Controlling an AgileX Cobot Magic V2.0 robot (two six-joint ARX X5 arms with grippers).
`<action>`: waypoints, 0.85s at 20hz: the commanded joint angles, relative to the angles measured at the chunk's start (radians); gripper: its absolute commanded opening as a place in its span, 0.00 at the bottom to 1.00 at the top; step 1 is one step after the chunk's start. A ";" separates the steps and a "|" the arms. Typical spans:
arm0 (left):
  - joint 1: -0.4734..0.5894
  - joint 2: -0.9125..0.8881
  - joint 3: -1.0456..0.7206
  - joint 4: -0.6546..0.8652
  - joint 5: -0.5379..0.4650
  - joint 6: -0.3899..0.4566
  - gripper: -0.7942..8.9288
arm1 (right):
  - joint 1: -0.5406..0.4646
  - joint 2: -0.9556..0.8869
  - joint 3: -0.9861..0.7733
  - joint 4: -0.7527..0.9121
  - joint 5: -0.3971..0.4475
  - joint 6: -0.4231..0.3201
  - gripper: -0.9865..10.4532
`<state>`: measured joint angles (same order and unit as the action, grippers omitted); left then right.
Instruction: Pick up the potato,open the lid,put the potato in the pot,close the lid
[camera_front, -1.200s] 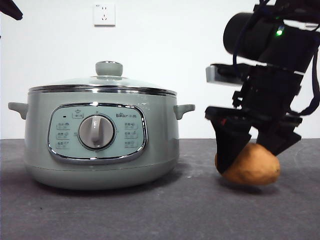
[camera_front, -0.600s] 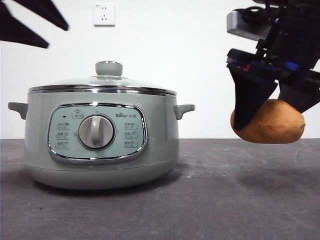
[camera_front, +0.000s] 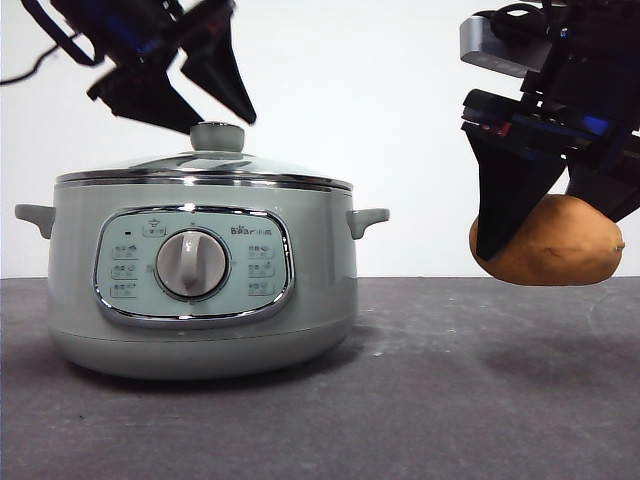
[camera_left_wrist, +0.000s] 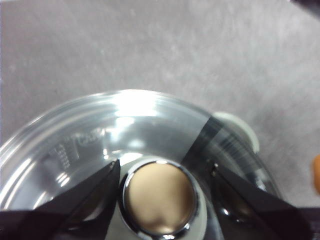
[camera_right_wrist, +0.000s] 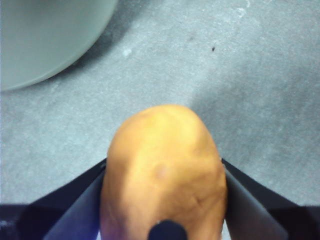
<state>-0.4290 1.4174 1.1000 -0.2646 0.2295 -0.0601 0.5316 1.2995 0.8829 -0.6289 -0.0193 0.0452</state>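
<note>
The sage-green pot (camera_front: 205, 280) stands on the table at the left, with the glass lid (camera_front: 205, 165) on it. My left gripper (camera_front: 200, 105) is open just above the lid, its jaws on either side of the knob (camera_left_wrist: 159, 197) without touching it. My right gripper (camera_front: 555, 215) is shut on the orange-brown potato (camera_front: 555, 243) and holds it in the air to the right of the pot, well above the table. In the right wrist view the potato (camera_right_wrist: 162, 170) fills the gap between the jaws, and the pot's wall (camera_right_wrist: 45, 35) shows beside it.
The table (camera_front: 420, 400) is dark grey. A white wall with a socket (camera_front: 208, 28) stands behind. One of the pot's side handles (camera_front: 368, 218) sticks out toward the potato.
My left gripper has come down from the top left corner to the lid's knob. My right gripper lifted the potato off the table and now holds it nearly still.
</note>
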 joint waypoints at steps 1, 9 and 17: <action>-0.012 0.018 0.001 -0.002 -0.005 0.012 0.37 | 0.000 0.000 0.003 0.003 0.000 0.010 0.08; -0.017 0.018 0.001 -0.040 -0.045 0.061 0.07 | 0.000 0.000 0.003 0.003 0.000 0.036 0.08; -0.017 -0.140 0.001 0.006 -0.050 0.065 0.07 | 0.002 -0.047 0.032 0.018 -0.001 0.036 0.08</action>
<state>-0.4427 1.2999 1.0939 -0.3016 0.1730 -0.0116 0.5308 1.2537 0.9092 -0.6220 -0.0196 0.0715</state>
